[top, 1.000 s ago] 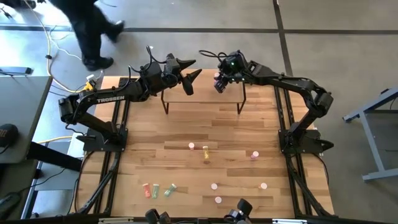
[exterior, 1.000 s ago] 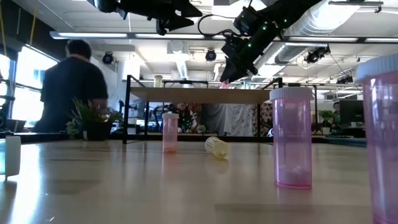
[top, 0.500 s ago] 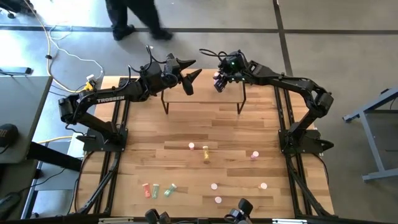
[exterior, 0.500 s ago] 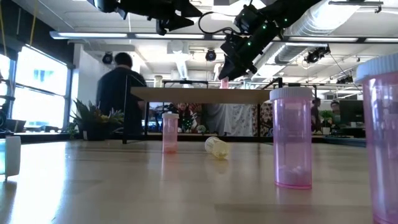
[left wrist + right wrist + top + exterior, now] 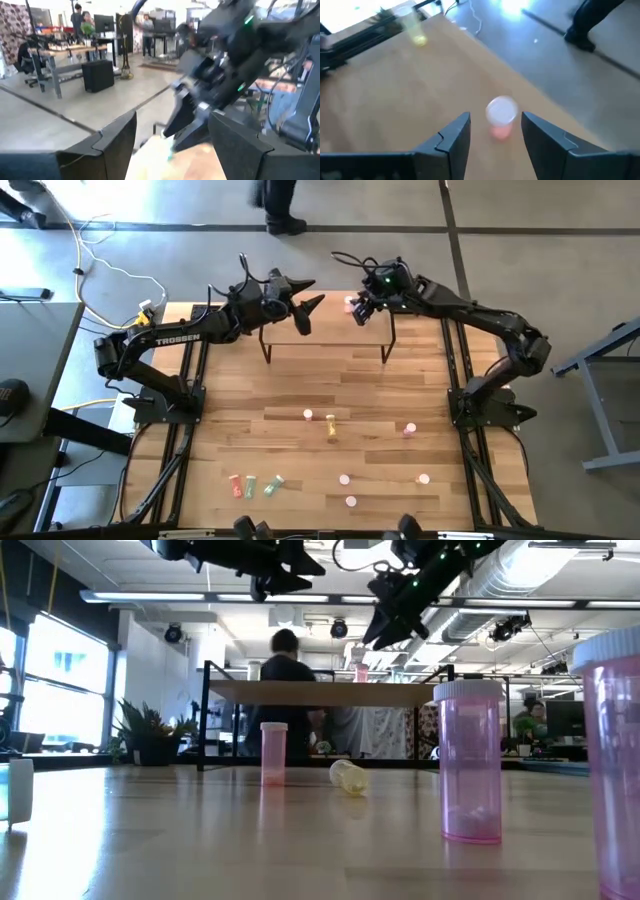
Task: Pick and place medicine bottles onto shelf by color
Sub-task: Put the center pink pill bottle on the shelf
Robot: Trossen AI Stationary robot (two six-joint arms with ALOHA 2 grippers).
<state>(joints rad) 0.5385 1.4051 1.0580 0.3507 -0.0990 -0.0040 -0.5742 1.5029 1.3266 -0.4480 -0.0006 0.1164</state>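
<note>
Beyond table (image 5: 300, 380), stood pink bottle (image 5: 500, 116) upright on shelf (image 5: 330, 328), free between spread fingers of right tool (image 5: 362, 308). Best lifted straight clear. Left tool (image 5: 308, 302) hovered open, empty.

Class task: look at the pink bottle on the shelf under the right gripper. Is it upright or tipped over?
Upright. The right wrist view looks down on the pink bottle's round pale cap, body below it, standing on the shelf between the open right gripper's fingers, untouched.
</note>
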